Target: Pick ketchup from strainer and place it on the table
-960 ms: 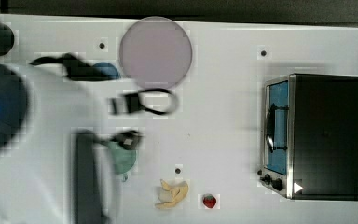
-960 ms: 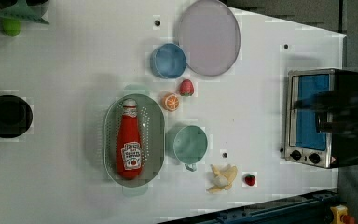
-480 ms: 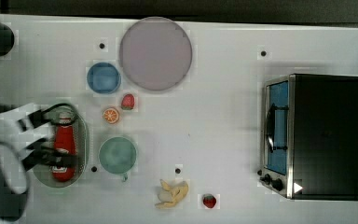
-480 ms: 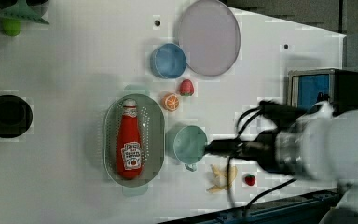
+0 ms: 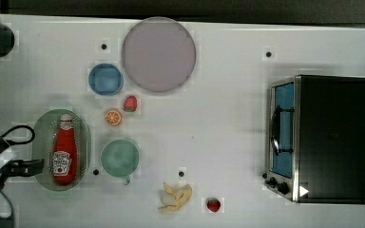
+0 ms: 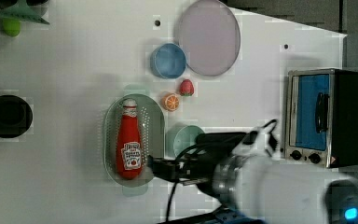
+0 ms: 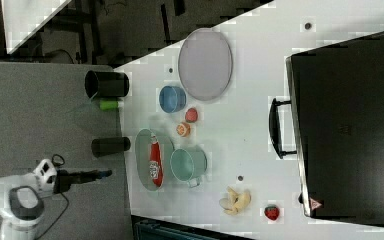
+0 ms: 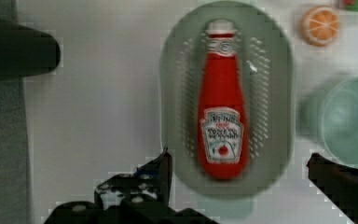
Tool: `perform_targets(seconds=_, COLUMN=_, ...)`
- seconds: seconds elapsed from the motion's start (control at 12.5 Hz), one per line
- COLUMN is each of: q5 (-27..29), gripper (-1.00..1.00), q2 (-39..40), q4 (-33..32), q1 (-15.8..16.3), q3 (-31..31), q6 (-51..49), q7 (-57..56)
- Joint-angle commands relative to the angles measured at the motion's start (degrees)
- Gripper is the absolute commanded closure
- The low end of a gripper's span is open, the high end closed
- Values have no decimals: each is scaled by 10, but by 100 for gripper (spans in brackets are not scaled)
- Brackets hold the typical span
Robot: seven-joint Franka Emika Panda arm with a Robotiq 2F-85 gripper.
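My gripper [image 8: 235,179] is hanging wide open with nothing in it, one dark finger [image 8: 161,170] showing on each side of the near end of the strainer [image 8: 279,93] in the wrist view. The ketchup bottle [image 8: 221,109] is lying flat inside that pale green oval, base end nearest my fingers and white cap pointing away, so its long axis is running straight out from me, in line with the strainer's own length. My jaws are standing across that axis (good, I judge I will be closing on the body's width, not its length), but I am hovering at the base end, so I am expecting to reach further along toward the label before dropping.

In the top view the strainer is sitting toward the top view's left, with the green cup [image 5: 120,158] just beside it on the top view's right. Beyond are an orange slice [image 5: 113,117], a strawberry [image 5: 130,103], a blue bowl [image 5: 105,79] and a greyish-pink plate [image 5: 158,54]. The white table [image 5: 228,123] is lying bare between these and the toaster oven [image 5: 321,137] except for a peeled banana and a second strawberry, which I judge to be ample room.
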Motion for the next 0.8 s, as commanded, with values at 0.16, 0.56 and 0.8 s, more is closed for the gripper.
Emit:
perform_targets(seconds=0.16, q5=-58, gripper=-100, q2=61, q4=-87, q1=-3, q3=-8, q6=129, q7=33)
perform_targets(seconds=0.56, q5=-93, gripper=-100, q2=166, q4=-116, q1=0, q3=-10, q6=240, q7=65)
perform_targets(seconds=0.8, q5=-135, gripper=-100, q2=221, q4=-114, q1=5, q3=-20, q6=277, q7=104)
